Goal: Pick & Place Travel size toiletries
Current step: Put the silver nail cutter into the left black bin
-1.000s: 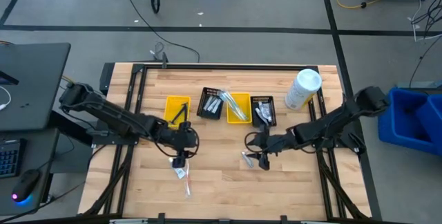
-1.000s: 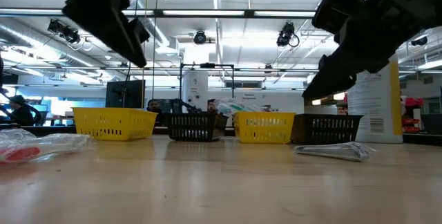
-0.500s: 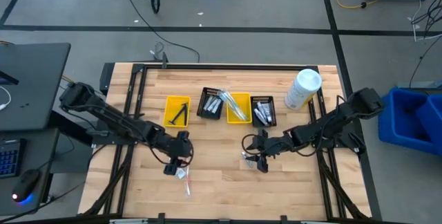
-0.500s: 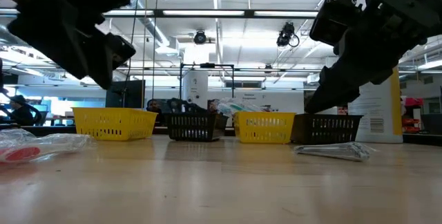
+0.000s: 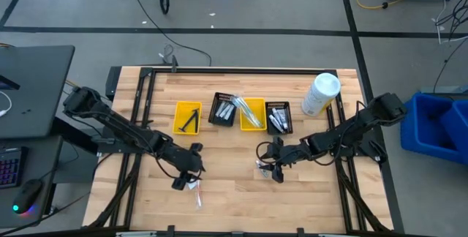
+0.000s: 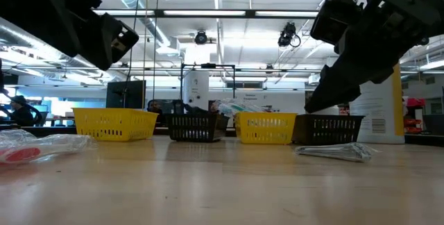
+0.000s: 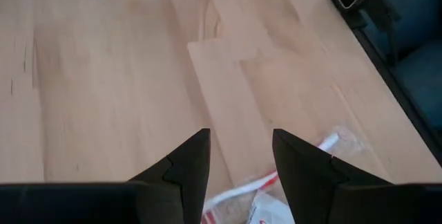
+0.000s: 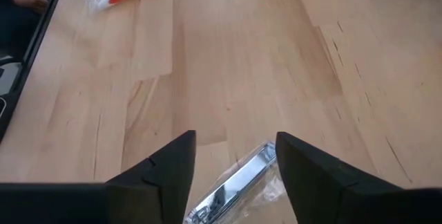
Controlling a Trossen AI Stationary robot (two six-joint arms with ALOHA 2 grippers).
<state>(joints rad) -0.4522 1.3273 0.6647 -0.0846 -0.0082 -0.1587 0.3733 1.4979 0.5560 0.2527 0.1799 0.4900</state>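
Note:
A clear packet with a red-and-white toothbrush point(image 5: 194, 190) lies flat on the table toward its near edge. My left gripper point(image 5: 184, 178) hovers open right over the packet's end; in the left wrist view the packet point(image 7: 290, 191) shows between and past the open gripper point(image 7: 240, 158). A second clear packet with a silvery item point(image 8: 238, 182) lies flat near the table's middle point(image 5: 259, 168). My right gripper point(image 8: 235, 158) hangs open above it point(image 5: 270, 167). In the low view both grippers stay clear of the tabletop.
A row of small bins stands toward the far edge: yellow point(image 5: 188, 117), black point(image 5: 224, 110), yellow point(image 5: 253, 113), black point(image 5: 279, 117), all holding toiletries. A big white bottle point(image 5: 320, 94) stands at the far right. Bare wood lies along the near edge point(image 5: 292, 208).
My left gripper has moved toward the table's near edge and come down over the red toothbrush packet, staying open. My right arm has come down slightly above the silvery packet. Neither packet has moved.

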